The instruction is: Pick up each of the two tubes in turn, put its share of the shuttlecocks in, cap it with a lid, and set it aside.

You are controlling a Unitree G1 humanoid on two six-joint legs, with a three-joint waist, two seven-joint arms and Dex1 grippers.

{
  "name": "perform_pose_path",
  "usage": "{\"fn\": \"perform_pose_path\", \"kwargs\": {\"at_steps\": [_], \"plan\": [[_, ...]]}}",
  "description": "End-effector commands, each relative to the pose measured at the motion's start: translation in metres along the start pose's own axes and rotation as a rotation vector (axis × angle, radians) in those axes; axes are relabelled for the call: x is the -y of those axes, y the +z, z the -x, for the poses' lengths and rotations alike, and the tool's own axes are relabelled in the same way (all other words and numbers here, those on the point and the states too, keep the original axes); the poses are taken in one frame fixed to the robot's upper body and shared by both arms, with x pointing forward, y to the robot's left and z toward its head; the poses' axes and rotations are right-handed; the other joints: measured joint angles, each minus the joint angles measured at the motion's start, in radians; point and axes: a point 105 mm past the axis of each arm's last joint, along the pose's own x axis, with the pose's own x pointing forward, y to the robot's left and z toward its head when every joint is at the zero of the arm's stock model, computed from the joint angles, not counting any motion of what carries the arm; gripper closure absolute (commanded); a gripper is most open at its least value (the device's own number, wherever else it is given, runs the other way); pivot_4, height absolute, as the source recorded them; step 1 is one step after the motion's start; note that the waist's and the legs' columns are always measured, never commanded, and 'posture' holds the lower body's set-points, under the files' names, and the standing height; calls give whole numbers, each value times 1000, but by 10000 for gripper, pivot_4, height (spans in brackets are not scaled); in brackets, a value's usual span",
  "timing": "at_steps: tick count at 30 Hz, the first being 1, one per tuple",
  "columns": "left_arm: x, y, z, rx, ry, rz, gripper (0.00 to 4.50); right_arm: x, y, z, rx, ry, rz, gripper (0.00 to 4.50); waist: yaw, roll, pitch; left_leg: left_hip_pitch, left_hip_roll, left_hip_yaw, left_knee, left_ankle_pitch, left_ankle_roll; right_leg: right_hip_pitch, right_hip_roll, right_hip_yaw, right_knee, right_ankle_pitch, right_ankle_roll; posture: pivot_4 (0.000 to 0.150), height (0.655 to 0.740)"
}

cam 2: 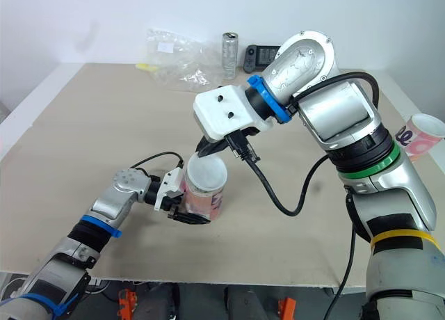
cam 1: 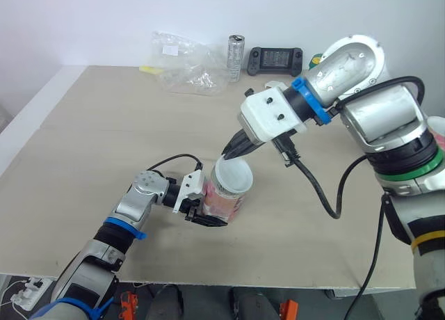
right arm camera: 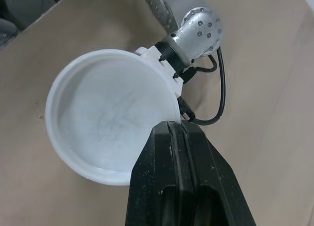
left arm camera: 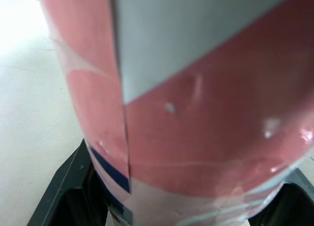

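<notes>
We look down on a pale wooden table [cam 1: 104,125] with two robot arms reaching over it. Near the front edge, around the middle, a pink shuttlecock tube [cam 1: 226,202] stands roughly upright on the tabletop. The left gripper [cam 1: 201,198] has its two black fingers [left arm camera: 64,191] closed against the tube's lower body, one on each side, and the left wrist view shows the tube's pink and pale grey wall pressed close between them.

The right arm comes in from the right and above. The right gripper [cam 1: 228,153] pinches the rim of a white, translucent round lid [cam 1: 233,175], and in the right wrist view we see its fingers [right arm camera: 179,137] drawn tight together on the lid's edge. The lid sits over the mouth of the tube, covering the opening. We cannot tell whether it is pushed fully home. We cannot see what the tube holds, since the lid hides its inside.

A second pink tube [cam 2: 425,136] with a white rim sits at the right edge of the table, well apart from the first.

Along the back of the table we see a crumpled clear plastic bag [cam 1: 184,69], a slim metal can [cam 1: 236,58] standing just beside it, and a black handheld controller [cam 1: 276,60] next to the can.
</notes>
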Motion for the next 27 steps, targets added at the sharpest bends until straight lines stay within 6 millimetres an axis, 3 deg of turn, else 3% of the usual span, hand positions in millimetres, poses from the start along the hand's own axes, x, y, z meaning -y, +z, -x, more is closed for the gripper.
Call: {"fn": "perform_pose_path", "kwargs": {"at_steps": [1, 16, 21, 27], "plan": [[12, -35, 4, -116, -8, 111, 15755, 1, 5, 8, -14, 8, 37, 44523, 0, 0, 0, 0, 0, 0, 0, 0, 0, 0, 0, 0, 0, 0, 0, 1500, 7236], [11, -34, 4, -108, 5, 117, 15755, -15, -15, -5, -137, 57, 110, 44523, 2, 0, 0, 0, 0, 0, 0, 0, 0, 0, 0, 0, 0, 0, 1, 1500, 7236], [10, -34, 4, -108, 10, 119, 15755, -19, -13, -9, -113, 74, 146, 44523, 2, 0, 0, 0, 0, 0, 0, 0, 0, 1, 0, 0, 0, 0, 1, 1500, 7236], [10, -34, 4, -103, 14, 122, 15755, -19, -14, -14, -111, 71, 136, 24049, 2, 0, -1, 1, 0, 0, 0, 0, 0, 1, 0, 0, 0, 0, 0, 1500, 7236]]}}
